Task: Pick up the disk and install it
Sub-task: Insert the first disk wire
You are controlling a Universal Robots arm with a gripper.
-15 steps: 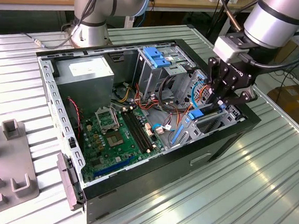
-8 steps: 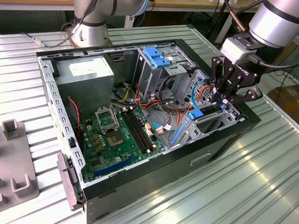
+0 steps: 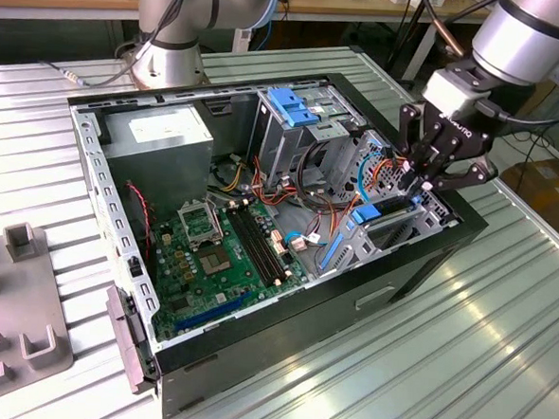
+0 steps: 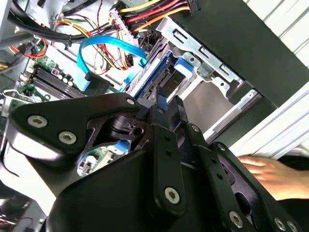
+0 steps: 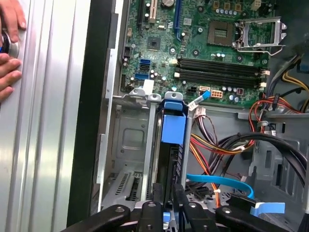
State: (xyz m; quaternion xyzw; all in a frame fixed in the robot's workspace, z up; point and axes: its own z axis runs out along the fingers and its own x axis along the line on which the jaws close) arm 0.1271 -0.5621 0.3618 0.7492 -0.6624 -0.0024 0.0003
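Observation:
The disk (image 5: 173, 128) stands on edge in a slot of the metal drive bay (image 5: 126, 140) at the front corner of the open computer case (image 3: 282, 324). Its blue rail end faces the motherboard. My gripper (image 5: 167, 193) is shut on the disk's near end, one finger (image 5: 157, 193) on each flat side. In the exterior view the gripper (image 3: 421, 185) hangs over the case's right end, with the disk's blue end (image 3: 367, 214) just below it. In the second wrist view the fingers (image 4: 161, 104) pinch the disk (image 4: 153, 72) beside a blue data cable (image 4: 108, 43).
A person's hand (image 5: 9, 48) rests on the table beside the case, also in the second wrist view (image 4: 268, 174). Inside are the motherboard (image 3: 220, 253), a grey power supply box (image 3: 161, 131), a cage with a blue handle (image 3: 291, 106) and loose cables (image 5: 217, 145). A grey fixture (image 3: 15, 336) lies at the exterior view's left.

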